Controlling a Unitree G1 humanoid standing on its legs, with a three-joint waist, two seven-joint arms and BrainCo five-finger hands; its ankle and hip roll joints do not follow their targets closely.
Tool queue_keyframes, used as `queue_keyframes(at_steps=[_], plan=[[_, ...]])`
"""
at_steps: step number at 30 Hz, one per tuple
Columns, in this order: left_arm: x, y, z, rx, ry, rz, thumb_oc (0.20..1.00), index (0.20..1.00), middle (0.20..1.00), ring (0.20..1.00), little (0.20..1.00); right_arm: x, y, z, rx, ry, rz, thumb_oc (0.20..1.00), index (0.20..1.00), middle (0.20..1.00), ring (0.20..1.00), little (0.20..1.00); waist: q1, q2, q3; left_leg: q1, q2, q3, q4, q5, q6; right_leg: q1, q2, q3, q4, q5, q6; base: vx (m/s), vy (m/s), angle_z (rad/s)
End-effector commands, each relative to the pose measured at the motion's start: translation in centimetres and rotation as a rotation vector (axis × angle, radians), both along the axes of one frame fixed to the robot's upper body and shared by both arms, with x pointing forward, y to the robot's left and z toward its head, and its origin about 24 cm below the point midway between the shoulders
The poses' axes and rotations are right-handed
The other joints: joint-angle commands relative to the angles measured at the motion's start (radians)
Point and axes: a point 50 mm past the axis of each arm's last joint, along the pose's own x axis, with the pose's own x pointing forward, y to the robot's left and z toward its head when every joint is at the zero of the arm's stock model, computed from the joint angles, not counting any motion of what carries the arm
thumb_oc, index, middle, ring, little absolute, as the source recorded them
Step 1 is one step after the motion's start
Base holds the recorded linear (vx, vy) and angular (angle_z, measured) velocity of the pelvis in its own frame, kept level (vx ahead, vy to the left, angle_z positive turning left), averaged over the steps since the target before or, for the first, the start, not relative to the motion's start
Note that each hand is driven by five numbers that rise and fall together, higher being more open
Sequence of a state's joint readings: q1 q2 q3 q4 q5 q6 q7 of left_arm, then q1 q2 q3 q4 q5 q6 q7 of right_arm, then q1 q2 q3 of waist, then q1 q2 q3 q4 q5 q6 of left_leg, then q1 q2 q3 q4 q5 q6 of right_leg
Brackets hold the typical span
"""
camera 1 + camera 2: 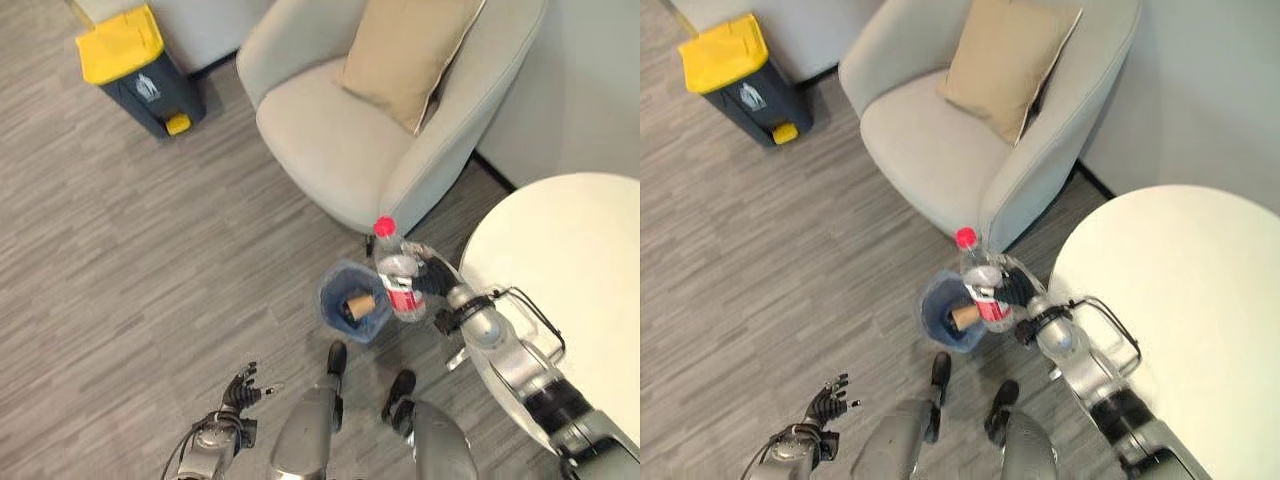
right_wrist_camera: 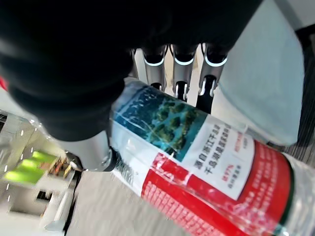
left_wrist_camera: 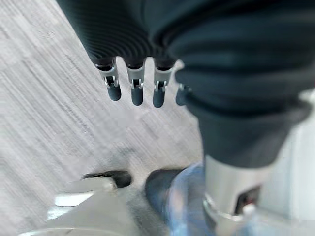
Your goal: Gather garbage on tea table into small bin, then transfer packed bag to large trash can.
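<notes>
One bottle (image 1: 399, 275) is held in the right hand (image 1: 432, 279), whose fingers (image 2: 183, 73) and thumb curl round its body at the label. The bottle is clear plastic with a red cap at the top, and its long axis stands close to upright, leaning slightly. It hangs over the near right edge of the small bin (image 1: 355, 301), which sits on the floor between the tabletop (image 1: 570, 270) and the armchair (image 1: 380, 110). The bin lies just below and to the robot's left of the hand, so the release appears to call for a short shift leftward to bring the bottle's base over the opening. A brown cup-like item (image 1: 357, 304) already lies inside the bin.

The right hand is the nearer one by far. The left hand (image 1: 240, 388) hangs low at the robot's left side, well apart from the bin, fingers straight and holding nothing.

The bottle's label is part red, part white with a landscape picture; its print is noted but not transcribed. The large can (image 1: 135, 68), dark with a yellow lid, stands on the floor to the left of the armchair, well apart from the bin. No litter is visible on the part of the tabletop shown.
</notes>
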State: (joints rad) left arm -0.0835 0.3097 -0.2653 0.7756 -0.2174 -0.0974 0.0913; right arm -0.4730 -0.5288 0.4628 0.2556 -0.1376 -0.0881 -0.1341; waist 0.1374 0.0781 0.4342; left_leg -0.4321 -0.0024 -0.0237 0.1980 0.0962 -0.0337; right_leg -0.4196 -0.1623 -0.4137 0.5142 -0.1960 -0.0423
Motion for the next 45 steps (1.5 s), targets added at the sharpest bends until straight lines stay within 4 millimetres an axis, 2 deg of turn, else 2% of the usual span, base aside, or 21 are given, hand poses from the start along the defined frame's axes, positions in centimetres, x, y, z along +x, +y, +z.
queue_keyframes(at_steps=[1,4,7,12,15,21,25,26,27,30,34,35,41,45], plan=[[0.1,0.7,0.8,0.003,-0.072,0.051,1.000,1.000,1.000,1.000,1.000,-0.8,2.1,1.1,0.090,-0.113,0.041,0.200,0.200,0.200,0.200,0.200,-0.006,-0.032,-0.054,-0.035,-0.041,0.040,0.117,-0.142,0.007,0.033,-0.002,0.076,-0.066,-0.040,0.068,0.03,-0.005,0.18],[0.9,0.5,1.5,-0.003,-0.106,0.053,1.000,1.000,1.000,1.000,1.000,-0.1,2.2,1.9,0.092,-0.152,0.009,0.200,0.200,0.200,0.200,0.200,-0.004,-0.027,-0.046,-0.118,-0.043,0.044,0.171,-0.147,0.012,-0.055,-0.020,0.090,0.006,-0.059,0.061,-0.09,0.064,0.17],[3.2,0.0,3.3,-0.007,-0.198,0.051,1.000,1.000,1.000,1.000,1.000,1.5,2.2,4.0,0.064,-0.253,-0.056,0.200,0.200,0.200,0.200,0.200,-0.002,-0.012,-0.011,-0.287,-0.045,0.054,0.279,-0.159,0.019,-0.229,-0.054,0.102,0.141,-0.084,0.048,-0.12,0.072,0.12],[5.3,-0.4,5.3,-0.010,-0.285,0.037,1.000,1.000,1.000,1.000,1.000,3.7,2.1,6.9,0.010,-0.344,-0.123,0.200,0.200,0.200,0.200,0.200,0.010,-0.007,-0.004,-0.488,-0.049,0.065,0.382,-0.176,0.032,-0.439,-0.087,0.138,0.266,-0.110,0.037,-0.05,0.048,0.10],[6.4,-1.0,6.1,0.007,-0.313,-0.010,1.000,1.000,1.000,1.000,1.000,5.7,1.1,8.6,-0.010,-0.349,-0.213,0.200,0.200,0.200,0.200,0.200,0.019,0.000,-0.009,-0.674,-0.067,0.056,0.492,-0.192,0.039,-0.620,-0.135,0.175,0.390,-0.155,0.012,0.03,0.015,0.08],[7.2,-1.4,6.9,-0.001,-0.342,-0.031,1.000,1.000,1.000,1.000,1.000,7.4,-0.2,9.9,-0.037,-0.326,-0.298,0.200,0.200,0.200,0.200,0.200,0.039,0.003,-0.030,-0.782,-0.092,0.056,0.527,-0.196,0.048,-0.731,-0.167,0.195,0.454,-0.178,0.001,0.05,0.005,0.19],[7.7,-2.2,7.4,-0.014,-0.358,-0.051,1.000,1.000,1.000,1.000,1.000,8.0,-0.5,10.1,-0.051,-0.303,-0.321,0.200,0.200,0.200,0.200,0.200,0.047,0.006,-0.038,-0.809,-0.107,0.055,0.531,-0.196,0.057,-0.766,-0.177,0.207,0.466,-0.177,0.004,0.04,0.022,0.07],[8.0,-2.6,7.6,-0.016,-0.366,-0.061,1.000,1.000,1.000,1.000,1.000,8.2,-0.6,10.1,-0.072,-0.296,-0.329,0.903,0.903,0.903,0.903,0.903,0.048,0.007,-0.040,-0.813,-0.111,0.052,0.528,-0.195,0.060,-0.772,-0.180,0.210,0.468,-0.177,0.005,0.02,0.011,0.11],[8.1,-2.8,7.7,-0.017,-0.369,-0.066,1.000,1.000,1.000,1.000,1.000,8.2,-0.4,10.0,-0.078,-0.292,-0.327,1.000,1.000,1.000,1.000,1.000,0.047,0.007,-0.041,-0.812,-0.111,0.051,0.524,-0.193,0.060,-0.770,-0.182,0.209,0.463,-0.175,0.006,0.02,0.012,0.07],[8.2,-3.1,7.7,-0.019,-0.371,-0.069,1.000,1.000,1.000,1.000,1.000,8.2,-0.4,9.3,-0.108,-0.281,-0.324,1.000,1.000,1.000,1.000,1.000,0.042,0.002,-0.044,-0.804,-0.114,0.048,0.511,-0.190,0.061,-0.765,-0.179,0.206,0.454,-0.170,0.008,0.00,0.000,0.00],[8.2,-2.9,7.6,-0.013,-0.373,-0.051,1.000,1.000,1.000,1.000,1.000,7.7,0.0,8.1,-0.303,-0.305,-0.269,1.000,1.000,1.000,1.000,1.000,0.029,-0.014,-0.047,-0.782,-0.108,0.043,0.475,-0.186,0.058,-0.743,-0.169,0.199,0.419,-0.157,0.015,0.00,-0.009,0.01],[8.0,-2.6,7.5,-0.011,-0.372,-0.037,1.000,1.000,1.000,1.000,1.000,7.4,0.0,7.1,-0.449,-0.322,-0.231,1.000,1.000,1.000,1.000,1.000,0.022,-0.024,-0.049,-0.771,-0.105,0.039,0.461,-0.185,0.054,-0.731,-0.162,0.194,0.401,-0.149,0.022,-0.01,-0.032,0.00],[8.1,-2.1,7.6,0.007,-0.382,-0.033,1.000,1.000,1.000,1.000,1.000,7.0,-0.1,3.5,-0.821,-0.296,-0.140,1.000,1.000,1.000,1.000,1.000,0.022,-0.028,-0.049,-0.757,-0.096,0.034,0.426,-0.174,0.043,-0.718,-0.153,0.185,0.368,-0.130,0.040,0.00,-0.022,-0.04],[8.5,-2.3,8.1,0.008,-0.404,-0.046,1.000,1.000,1.000,1.000,1.000,7.2,0.1,2.3,-0.902,-0.254,-0.132,1.000,1.000,1.000,1.000,1.000,0.032,-0.023,-0.044,-0.767,-0.099,0.030,0.420,-0.169,0.042,-0.728,-0.154,0.186,0.367,-0.130,0.044,0.00,0.000,0.00]])
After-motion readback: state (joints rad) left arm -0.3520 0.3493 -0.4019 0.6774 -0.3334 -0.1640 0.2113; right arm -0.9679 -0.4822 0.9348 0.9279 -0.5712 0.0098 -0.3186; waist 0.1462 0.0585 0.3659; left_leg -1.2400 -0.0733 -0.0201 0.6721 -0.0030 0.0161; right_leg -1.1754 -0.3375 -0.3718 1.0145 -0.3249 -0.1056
